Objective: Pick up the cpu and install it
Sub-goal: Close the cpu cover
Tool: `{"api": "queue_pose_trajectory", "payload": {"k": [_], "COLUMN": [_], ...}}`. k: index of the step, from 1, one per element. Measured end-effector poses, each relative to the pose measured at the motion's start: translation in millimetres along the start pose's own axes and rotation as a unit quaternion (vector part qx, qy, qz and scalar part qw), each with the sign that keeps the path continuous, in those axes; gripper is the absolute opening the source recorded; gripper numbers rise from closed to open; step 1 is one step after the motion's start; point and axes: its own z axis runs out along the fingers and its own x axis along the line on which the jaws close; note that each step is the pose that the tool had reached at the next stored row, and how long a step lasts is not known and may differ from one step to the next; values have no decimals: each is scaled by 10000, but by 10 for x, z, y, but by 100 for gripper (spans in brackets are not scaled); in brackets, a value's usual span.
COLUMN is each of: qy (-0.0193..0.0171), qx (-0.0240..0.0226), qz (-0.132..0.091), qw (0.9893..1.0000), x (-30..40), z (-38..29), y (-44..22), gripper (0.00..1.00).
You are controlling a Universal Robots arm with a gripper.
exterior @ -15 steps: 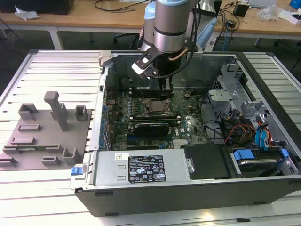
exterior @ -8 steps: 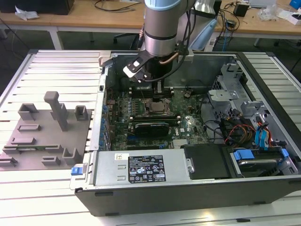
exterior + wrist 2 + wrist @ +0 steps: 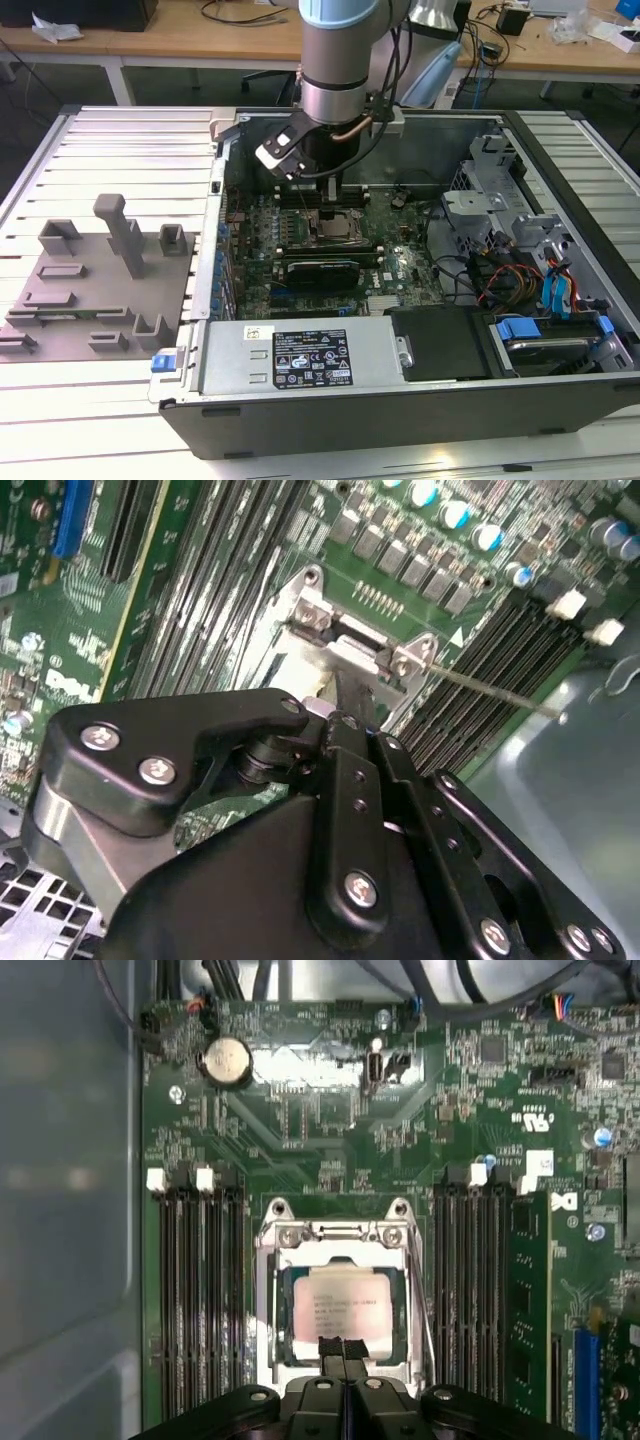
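The cpu, a pale silvery square chip, lies flat inside the metal-framed socket on the green motherboard. My gripper hangs right over the socket, its two thin black fingers pressed together, shut, with the tips at the cpu's edge nearest the wrist. In the second wrist view the gripper reaches down to the socket frame. In the exterior view the arm stands inside the open computer case, with the gripper just above the socket.
Rows of memory slots flank the socket on both sides. A long black card lies just in front of it, then the power supply. A grey tray sits at the exterior view's left; drive cages and cables at its right.
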Motion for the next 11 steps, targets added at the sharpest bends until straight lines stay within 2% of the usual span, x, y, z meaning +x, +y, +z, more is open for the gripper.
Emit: {"api": "queue_pose_trajectory", "payload": {"k": [2, 5, 9, 11], "qy": [0, -1, -1, 0], "qx": [0, 1, 0, -1], "qz": [-1, 0, -2, 0], "qw": [10000, 10000, 10000, 10000], "x": [0, 1, 1, 2], "z": [38, 63, 72, 74], "y": [-59, -105, -112, -68], "gripper": [11, 11, 11, 11]}}
